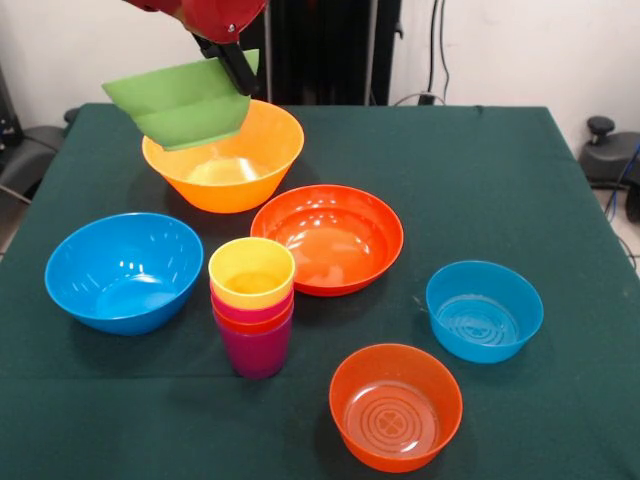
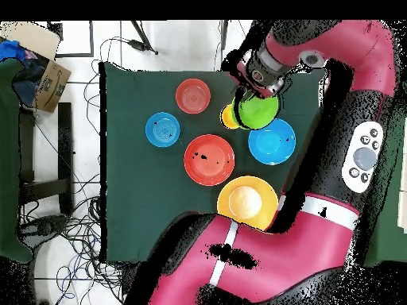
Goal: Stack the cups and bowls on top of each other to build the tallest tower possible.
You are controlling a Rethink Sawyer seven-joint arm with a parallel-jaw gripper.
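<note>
My gripper [image 1: 237, 68] is shut on the rim of the small green bowl [image 1: 185, 103], which hangs tilted in the air high over the tower of cups. In the overhead view the green bowl [image 2: 258, 111] shows under the gripper [image 2: 256, 79], beside the yellow top of the tower [image 2: 230, 117]. The tower [image 1: 252, 305] of nested cups stands near the table's middle front, purple at the base, yellow on top. The wide red-orange bowl [image 1: 328, 238] sits just right of it.
The large blue bowl [image 1: 124, 270] rests at the left. The small blue bowl [image 1: 484, 310] is at the right and the small translucent orange bowl [image 1: 395, 405] at the near edge. All stand upright on the green cloth [image 1: 470, 170].
</note>
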